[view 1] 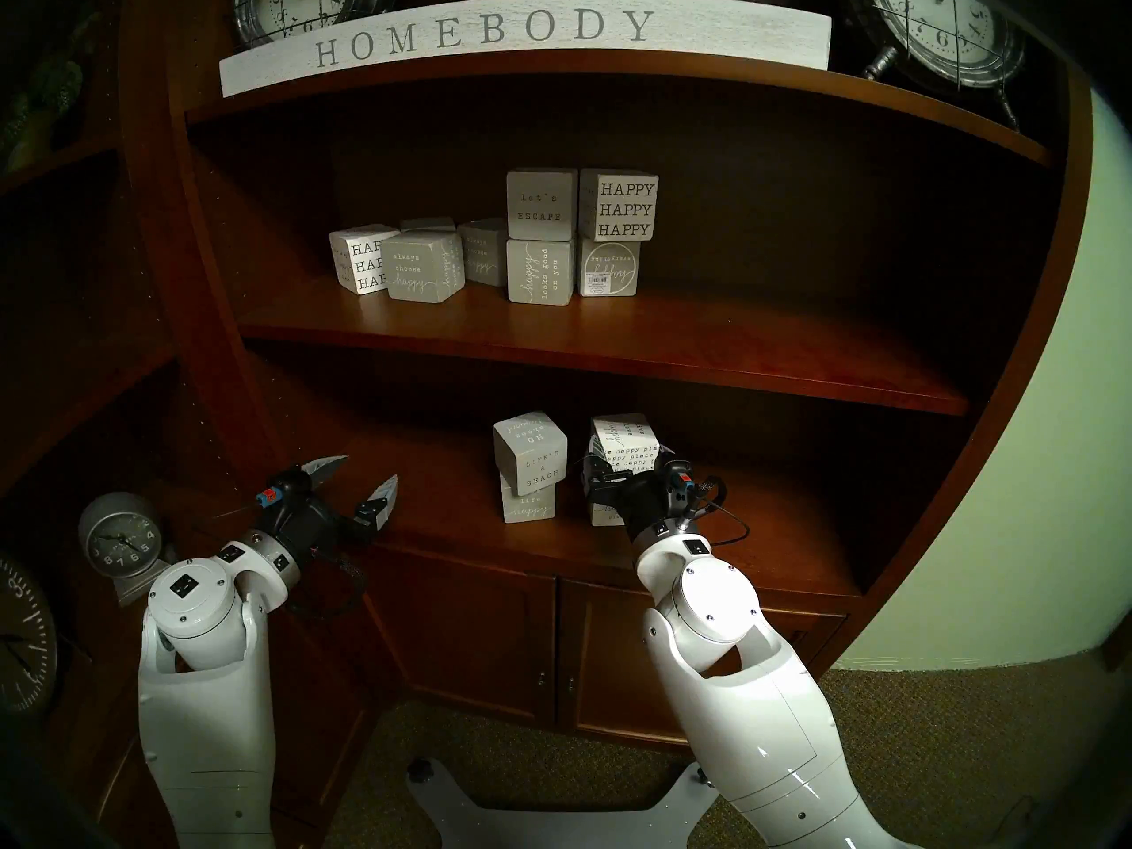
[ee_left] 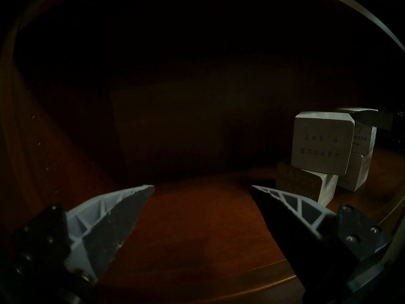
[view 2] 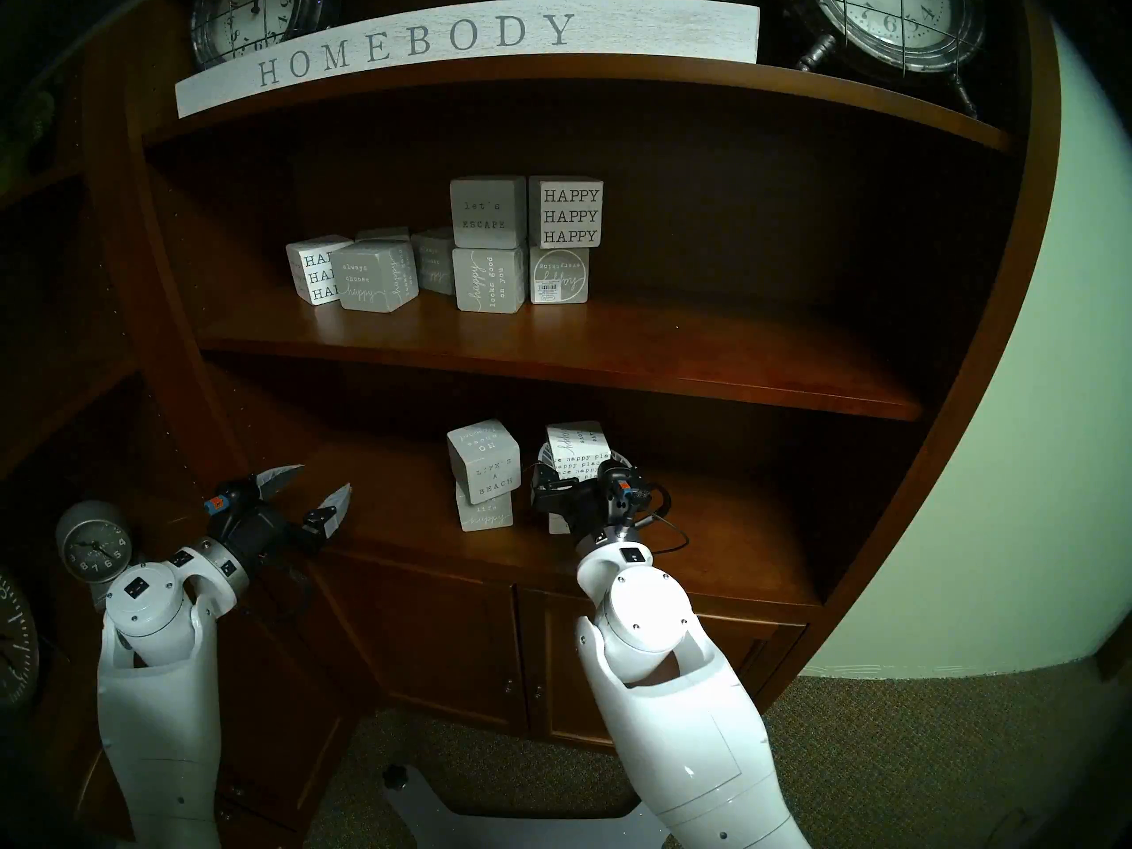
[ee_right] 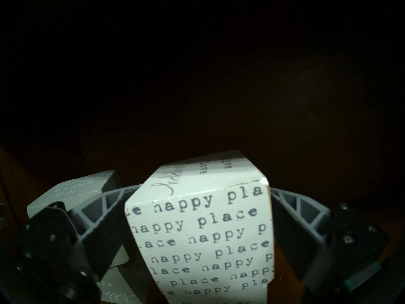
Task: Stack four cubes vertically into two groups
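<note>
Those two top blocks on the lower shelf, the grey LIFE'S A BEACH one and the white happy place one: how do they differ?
The grey LIFE'S A BEACH cube has pale lettering; the white happy place cube carries dark repeated print. The grey cube stands free, while the white one sits between the fingers of the right tool, gripped or not I cannot tell. Both top a two-cube stack on the brown lower shelf.

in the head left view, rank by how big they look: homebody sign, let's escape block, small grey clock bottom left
1. homebody sign, by far the largest
2. small grey clock
3. let's escape block

The clock and the block look close in size, and the clock stands nearer the camera, so their order is unsure.
</note>
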Available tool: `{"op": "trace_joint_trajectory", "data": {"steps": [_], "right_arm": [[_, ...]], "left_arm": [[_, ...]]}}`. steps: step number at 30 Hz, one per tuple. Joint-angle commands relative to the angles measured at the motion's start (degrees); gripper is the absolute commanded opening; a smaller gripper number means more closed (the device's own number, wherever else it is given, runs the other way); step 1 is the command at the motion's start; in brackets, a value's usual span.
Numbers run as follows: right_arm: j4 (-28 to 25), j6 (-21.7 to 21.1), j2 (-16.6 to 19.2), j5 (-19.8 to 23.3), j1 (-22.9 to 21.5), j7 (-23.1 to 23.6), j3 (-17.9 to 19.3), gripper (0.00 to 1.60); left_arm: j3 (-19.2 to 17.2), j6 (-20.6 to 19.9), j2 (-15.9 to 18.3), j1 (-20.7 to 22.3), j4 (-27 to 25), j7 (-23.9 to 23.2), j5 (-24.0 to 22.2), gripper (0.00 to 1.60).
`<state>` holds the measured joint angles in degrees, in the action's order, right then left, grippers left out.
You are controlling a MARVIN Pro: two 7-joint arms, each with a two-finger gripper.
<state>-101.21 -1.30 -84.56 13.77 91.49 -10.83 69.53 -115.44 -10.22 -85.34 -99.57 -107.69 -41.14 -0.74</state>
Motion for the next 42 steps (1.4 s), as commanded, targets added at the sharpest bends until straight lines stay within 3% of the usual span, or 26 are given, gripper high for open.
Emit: {"op": "trace_joint_trajectory", "data": {"steps": [1, 15, 29, 37, 42], "right_arm": [[-2.82, 0.49, -0.18, 0.10, -0.71, 0.03, 0.35, 1.60], [-4.65, 0.46, 0.06, 0.65, -0.26, 1.13, 1.17, 1.60], [-11.54, -0.01, 2.25, 1.41, 3.46, 2.68, 2.23, 1.60], [-17.48, -0.58, 5.76, 2.54, 7.94, 5.45, 2.85, 1.60], [-21.69, -0.13, 10.57, 4.23, 12.19, 10.30, 4.28, 1.60]], "left_arm": [[-0.05, 0.09, 0.10, 0.13, -1.10, 0.05, 0.06, 1.60], [-0.05, 0.08, 0.09, 0.12, -1.12, 0.06, 0.07, 1.60], [-0.05, 0.09, 0.10, 0.13, -1.10, 0.05, 0.06, 1.60], [-0.05, 0.10, 0.10, 0.14, -1.08, 0.04, 0.05, 1.60], [-0.05, 0.13, 0.11, 0.17, -1.01, 0.02, 0.03, 1.60]]}}
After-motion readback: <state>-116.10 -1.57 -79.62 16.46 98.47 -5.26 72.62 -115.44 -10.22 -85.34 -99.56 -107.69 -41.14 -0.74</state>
